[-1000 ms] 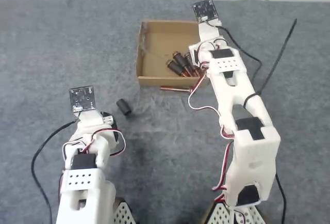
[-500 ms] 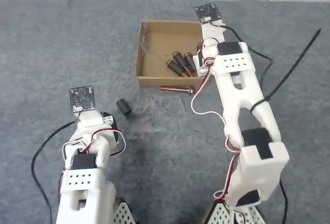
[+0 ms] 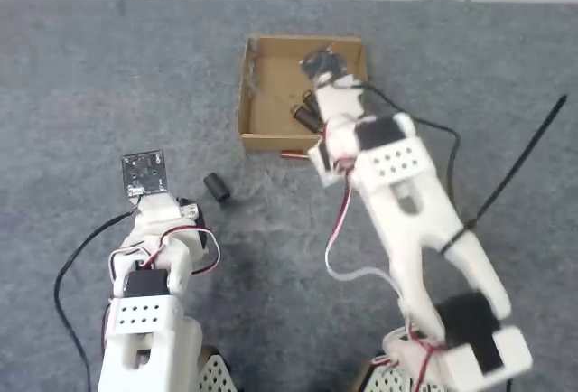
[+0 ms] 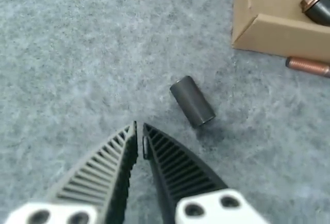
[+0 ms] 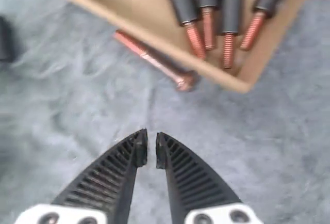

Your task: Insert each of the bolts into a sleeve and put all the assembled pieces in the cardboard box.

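- The left gripper [image 4: 140, 127] is closed, its two ribbed fingers [image 4: 170, 162] meeting at the tips. It holds nothing and hangs over the grey mat [image 3: 81, 85].
- The right gripper [image 5: 150, 135] is almost fully closed, with only a thin slit between the tips. It is empty too and touches nothing. It hangs over the mat just in front of the cardboard box [image 3: 244, 94].
- The loose sleeve [image 4: 192, 101] lies on its side on the mat near the left gripper's tips, apart from them. In the high view its long axis runs diagonally, and it sits between the left arm and the box.
- The loose bolt [image 5: 152, 60] lies flat on the mat just outside the box's near wall. Its long axis runs along that wall and its head is at the end nearer the box corner.
- Four assembled pieces [image 5: 230, 12] lie side by side inside the box, with their threaded ends pointing to the near wall.
- In the high view the right arm covers part of the box, most of the assembled pieces and part of the loose bolt.
- The left wrist view cuts off the bolt and the box at its edge.
- A dark shape [image 5: 4, 41] at the edge of the right wrist view is perhaps the sleeve, but too little of it shows to be sure.
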### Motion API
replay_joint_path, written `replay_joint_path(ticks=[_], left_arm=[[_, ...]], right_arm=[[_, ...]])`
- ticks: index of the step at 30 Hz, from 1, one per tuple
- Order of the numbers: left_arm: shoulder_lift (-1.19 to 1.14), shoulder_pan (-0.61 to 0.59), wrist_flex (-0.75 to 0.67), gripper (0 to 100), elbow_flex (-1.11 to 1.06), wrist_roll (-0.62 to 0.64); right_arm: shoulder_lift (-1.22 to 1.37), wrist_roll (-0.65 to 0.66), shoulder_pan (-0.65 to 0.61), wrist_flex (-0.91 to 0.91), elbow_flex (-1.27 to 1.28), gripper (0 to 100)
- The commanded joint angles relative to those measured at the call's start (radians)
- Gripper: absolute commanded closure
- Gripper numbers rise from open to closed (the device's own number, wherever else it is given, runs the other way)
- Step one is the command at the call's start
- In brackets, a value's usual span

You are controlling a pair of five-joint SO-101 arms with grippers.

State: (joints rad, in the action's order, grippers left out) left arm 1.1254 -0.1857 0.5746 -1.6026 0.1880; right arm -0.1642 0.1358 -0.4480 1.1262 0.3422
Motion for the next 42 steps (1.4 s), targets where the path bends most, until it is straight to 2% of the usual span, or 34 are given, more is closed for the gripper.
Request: replay_joint_path(ticks=[1, 11, 16, 21, 26, 29, 32, 37, 42], left_arm=[[0.026, -0.049, 0.012, 99, 0.053, -0.008], [0.026, -0.192, 0.009, 99, 0.076, -0.051], [0.026, -0.29, -0.017, 99, 0.076, -0.189], [0.018, -0.353, 0.028, 99, 0.136, -0.121], [0.009, -0.354, 0.052, 99, 0.159, -0.12], [-0.078, -0.354, 0.051, 99, 0.203, -0.115], [-0.258, -0.358, 0.048, 99, 0.294, -0.091], [-0.522, -0.408, -0.038, 99, 0.41, -0.089], [-0.621, -0.413, -0.037, 99, 0.479, -0.052]], right_arm=[[-0.136, -0.011, -0.056, -0.035, 0.069, 99.3], [-0.202, -0.009, -0.216, -0.025, 0.101, 99.3], [-0.139, -0.011, -0.337, -0.143, 0.117, 99.2], [-0.027, -0.089, -0.424, -0.243, 0.097, 99.2], [0.076, -0.115, -0.43, -0.26, 0.041, 99.2], [0.11, -0.126, -0.438, -0.26, 0.015, 99.2], [0.127, -0.193, -0.447, -0.257, 0.008, 99.2], [0.137, -0.204, -0.456, -0.26, 0.009, 99.2], [0.162, -0.206, -0.466, -0.321, 0.008, 99.2]])
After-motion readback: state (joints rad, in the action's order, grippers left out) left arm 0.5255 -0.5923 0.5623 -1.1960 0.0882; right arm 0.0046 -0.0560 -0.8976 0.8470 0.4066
